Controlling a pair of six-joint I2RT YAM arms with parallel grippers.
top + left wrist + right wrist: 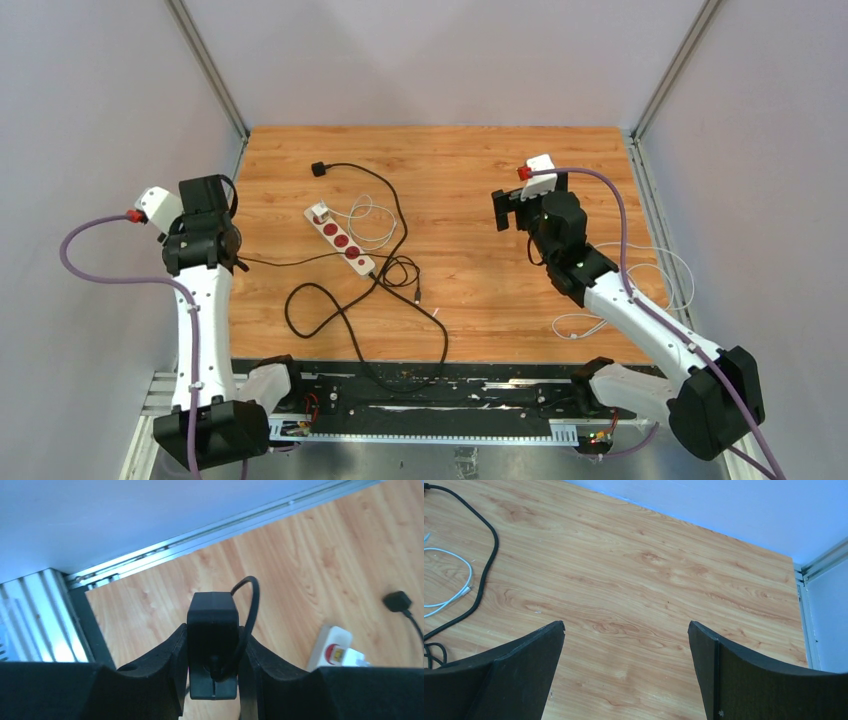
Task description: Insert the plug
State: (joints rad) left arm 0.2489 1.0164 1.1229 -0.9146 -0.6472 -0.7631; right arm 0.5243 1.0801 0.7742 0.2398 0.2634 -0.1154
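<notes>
Plug (pixel 212 612), black and boxy, sits pinched between the two fingers of the left gripper (pixel 214 640), its cord (pixel 252 605) looping out of its back end and down past the right finger. The jaws press flat on its two sides. In the top view this gripper (pixel 205 200) hangs at the 9 o'clock edge of the table (pixel 480 290), just off the wood; the plug itself is hidden there under the wrist.

The strip (pixel 340 240) lies flat on the table left of centre, running from 11 o'clock to 5 o'clock, with a row of red round spots along it. A white adapter (pixel 320 212) sits in its far end, and a thin white cable (pixel 372 215) curls beside it. The strip is well apart from the held plug.

A second black plug (pixel 319 168) lies loose at 11 o'clock, its black cable (pixel 398 210) curving back past the strip into a tangle near 6 o'clock. A thin dark lead runs from that tangle toward the left gripper and seems to be the held plug's cord, though the top view is too coarse to be sure.

The right gripper (pixel 626 630) hovers over bare wood at about 2 o'clock, jaws spread wide with nothing between them. Another white cable (pixel 600 325) lies at 4 o'clock, near the right arm.
</notes>
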